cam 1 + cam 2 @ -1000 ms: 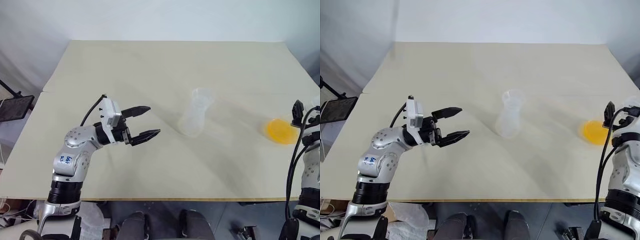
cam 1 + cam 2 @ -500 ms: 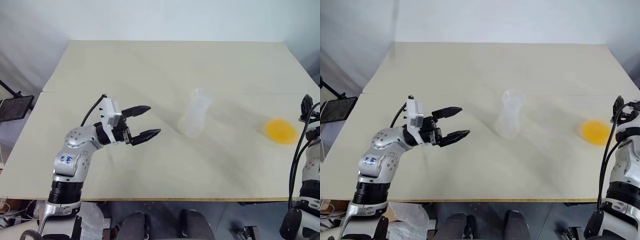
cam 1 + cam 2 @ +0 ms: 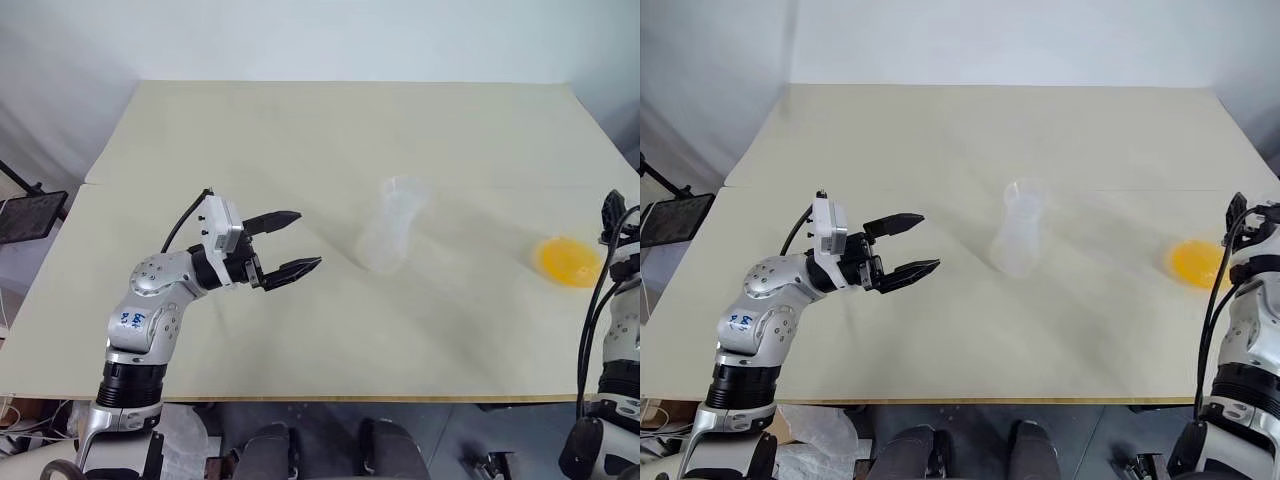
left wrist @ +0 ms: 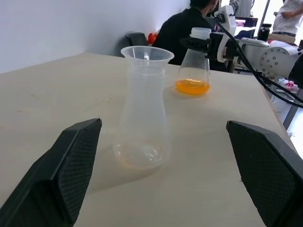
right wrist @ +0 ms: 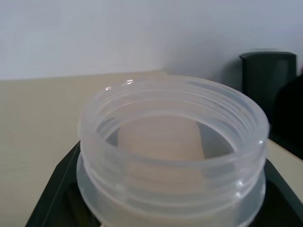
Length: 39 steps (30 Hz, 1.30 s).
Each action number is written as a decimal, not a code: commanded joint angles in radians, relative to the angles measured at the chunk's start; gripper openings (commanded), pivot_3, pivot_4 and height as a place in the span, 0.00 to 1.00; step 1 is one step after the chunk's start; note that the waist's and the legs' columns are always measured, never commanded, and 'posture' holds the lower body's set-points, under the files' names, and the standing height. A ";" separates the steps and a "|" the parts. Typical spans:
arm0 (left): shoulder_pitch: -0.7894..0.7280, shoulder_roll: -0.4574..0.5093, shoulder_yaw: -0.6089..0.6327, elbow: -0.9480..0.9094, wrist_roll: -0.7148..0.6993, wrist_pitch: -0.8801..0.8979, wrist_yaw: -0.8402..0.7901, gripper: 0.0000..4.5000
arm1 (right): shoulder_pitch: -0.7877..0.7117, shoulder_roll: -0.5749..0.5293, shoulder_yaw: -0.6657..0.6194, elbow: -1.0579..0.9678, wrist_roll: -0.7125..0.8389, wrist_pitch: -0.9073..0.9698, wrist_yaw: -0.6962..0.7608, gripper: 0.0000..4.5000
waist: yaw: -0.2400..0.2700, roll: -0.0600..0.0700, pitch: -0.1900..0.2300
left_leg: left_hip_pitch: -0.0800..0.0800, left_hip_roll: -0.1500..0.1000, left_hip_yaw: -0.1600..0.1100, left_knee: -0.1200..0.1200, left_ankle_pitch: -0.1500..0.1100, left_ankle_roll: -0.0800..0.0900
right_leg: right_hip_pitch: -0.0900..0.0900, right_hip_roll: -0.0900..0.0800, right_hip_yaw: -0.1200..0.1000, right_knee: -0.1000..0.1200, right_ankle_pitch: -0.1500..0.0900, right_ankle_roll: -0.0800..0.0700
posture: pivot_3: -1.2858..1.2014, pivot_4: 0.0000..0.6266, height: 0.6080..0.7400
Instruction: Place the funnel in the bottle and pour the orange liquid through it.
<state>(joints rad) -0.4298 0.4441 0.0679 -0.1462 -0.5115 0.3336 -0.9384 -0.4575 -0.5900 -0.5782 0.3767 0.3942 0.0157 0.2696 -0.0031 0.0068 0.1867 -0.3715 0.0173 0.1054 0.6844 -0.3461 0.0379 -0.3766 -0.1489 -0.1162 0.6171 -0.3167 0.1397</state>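
The clear bottle stands upright at the table's middle with the clear funnel sitting in its mouth. In the left wrist view the funnel rests level on the bottle. My left gripper hovers open to the bottle's left, pointing at it with a clear gap between them. The orange liquid lies in the bottom of a clear conical flask near the table's right edge. My right gripper is shut on that flask's neck, below its threaded open mouth.
The beige table has bare room around the bottle and between the bottle and the flask. A dark tablet-like object sits off the table's left side. A person in dark clothes is beyond the table's right end.
My right gripper has closed on the flask's neck, and the flask with the orange liquid wobbled slightly. The left arm, bottle and funnel have not moved.
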 commanded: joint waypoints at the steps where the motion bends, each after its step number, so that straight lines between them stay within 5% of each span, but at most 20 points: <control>1: -0.009 -0.008 0.016 -0.028 -0.020 -0.023 0.016 1.00 | -0.045 0.009 0.052 -0.210 0.086 0.048 0.060 0.55 | -0.003 0.003 0.001 | 0.000 0.000 0.000 0.000 0.000 0.000 | 0.000 0.000 0.000 0.000 0.000 0.000 | 0.52 0.24 1.00; 8: -0.021 -0.036 0.020 -0.006 -0.010 -0.050 0.052 1.00 | -0.134 -0.014 0.293 -0.415 -0.045 0.154 0.074 0.55 | -0.002 0.004 0.003 | 0.000 0.001 0.000 0.000 0.000 0.000 | -0.001 0.000 0.000 0.001 0.000 0.000 | 0.52 0.24 1.00; 15: -0.047 -0.083 0.006 0.049 0.012 -0.103 0.084 1.00 | -0.129 -0.057 0.507 -0.586 -0.314 0.051 0.114 0.55 | 0.010 0.004 0.003 | -0.004 -0.002 -0.004 0.000 0.000 0.000 | -0.003 -0.001 -0.004 0.000 0.000 0.001 | 0.52 0.24 1.00; 26: -0.055 -0.118 -0.017 0.065 0.025 -0.131 0.105 1.00 | -0.084 -0.134 0.595 -0.558 -0.726 -0.174 0.021 0.55 | 0.002 0.003 0.003 | -0.005 -0.001 -0.004 0.000 0.000 0.000 | -0.002 -0.001 -0.006 -0.003 0.001 0.001 | 0.52 0.24 1.00; 39: -0.061 -0.146 -0.041 0.065 0.043 -0.148 0.120 1.00 | -0.113 -0.140 0.592 -0.482 -0.873 -0.256 -0.023 0.55 | 0.001 0.003 0.003 | -0.005 -0.001 -0.004 0.000 0.000 0.000 | -0.002 0.000 -0.006 -0.004 0.001 0.001 | 0.52 0.24 1.00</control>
<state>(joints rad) -0.4787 0.3016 0.0264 -0.0623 -0.4668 0.2049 -0.8218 -0.5428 -0.7181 0.0424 -0.0825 -0.4613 -0.2285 0.2708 -0.0018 0.0099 0.1901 -0.3767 0.0166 0.1016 0.6840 -0.3461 0.0378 -0.3782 -0.1492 -0.1226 0.6128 -0.3161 0.1408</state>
